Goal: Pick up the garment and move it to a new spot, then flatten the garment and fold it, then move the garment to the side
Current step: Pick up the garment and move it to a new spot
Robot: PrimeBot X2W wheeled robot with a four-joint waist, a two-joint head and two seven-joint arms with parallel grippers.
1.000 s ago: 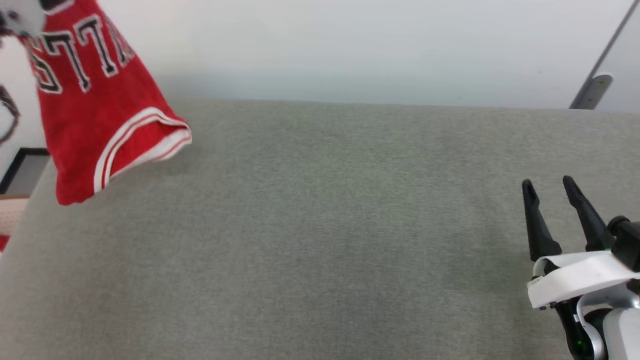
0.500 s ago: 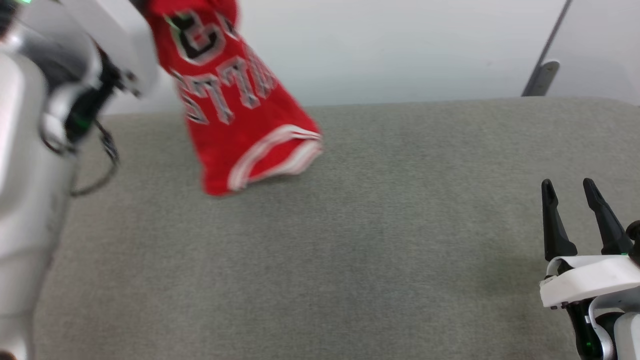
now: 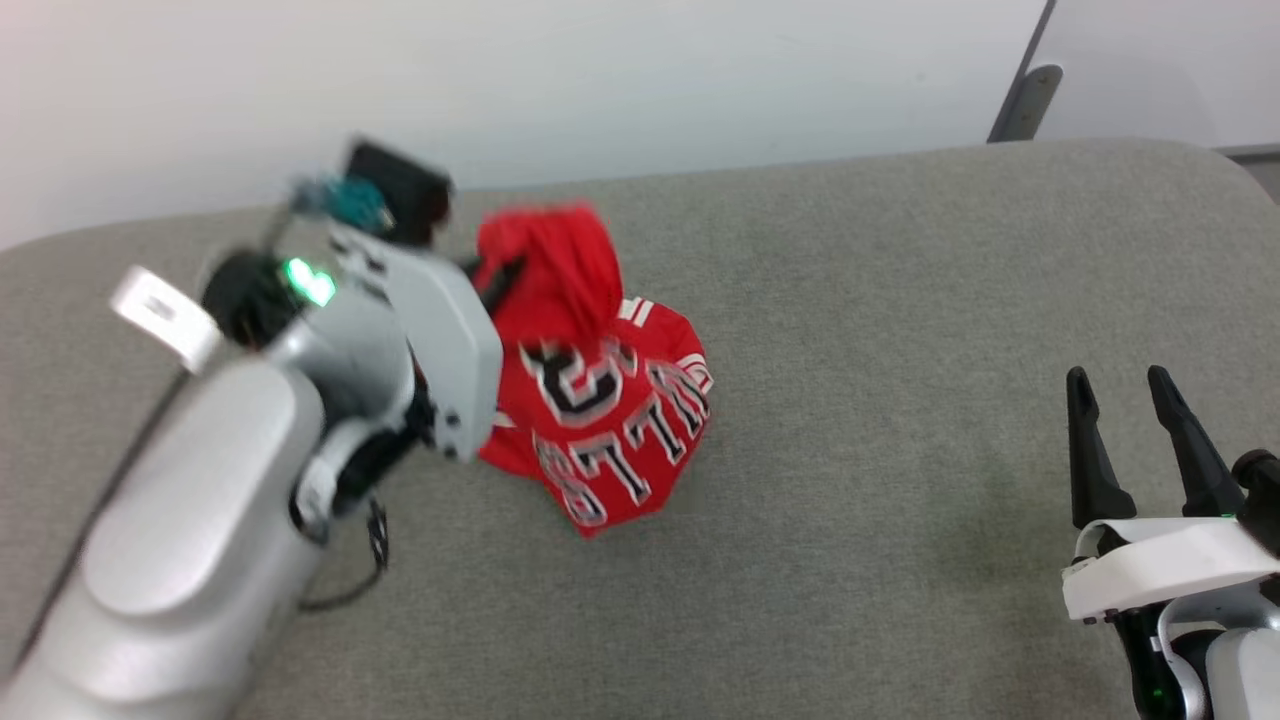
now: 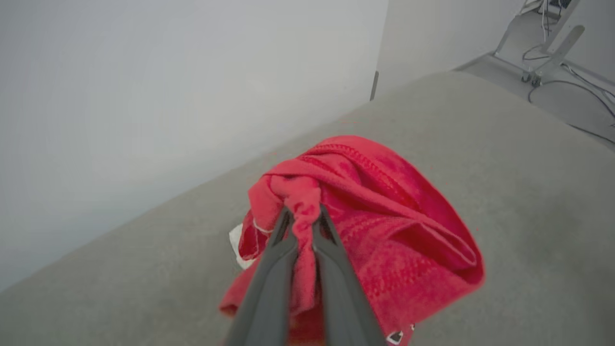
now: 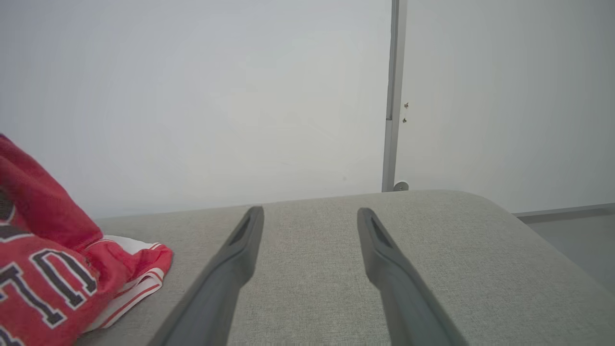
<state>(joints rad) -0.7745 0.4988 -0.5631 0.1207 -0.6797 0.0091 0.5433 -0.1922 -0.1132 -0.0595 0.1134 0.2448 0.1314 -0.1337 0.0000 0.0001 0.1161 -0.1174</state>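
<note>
Landing: the shirt (image 3: 600, 420) hung in the air a moment ago; now it sags onto the tabletop (image 3: 850, 450).
Left claw (image 4: 303, 214): pinching the shirt's red top.
Right claw (image 3: 1118, 375): spread, empty.
Next: probably let go and flatten.

I log by colour:
- garment (image 3: 600, 430): red, black white-outlined lettering, red-and-white striped trim
- work surface (image 3: 880, 520): heathered grey-green weave
- right gripper (image 3: 1119, 374): black fingers, white cuff
- wall (image 3: 620, 80): off-white

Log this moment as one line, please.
left gripper: shut on garment | garment: bunched, lower part on grey surface | right gripper: open, apart
</note>
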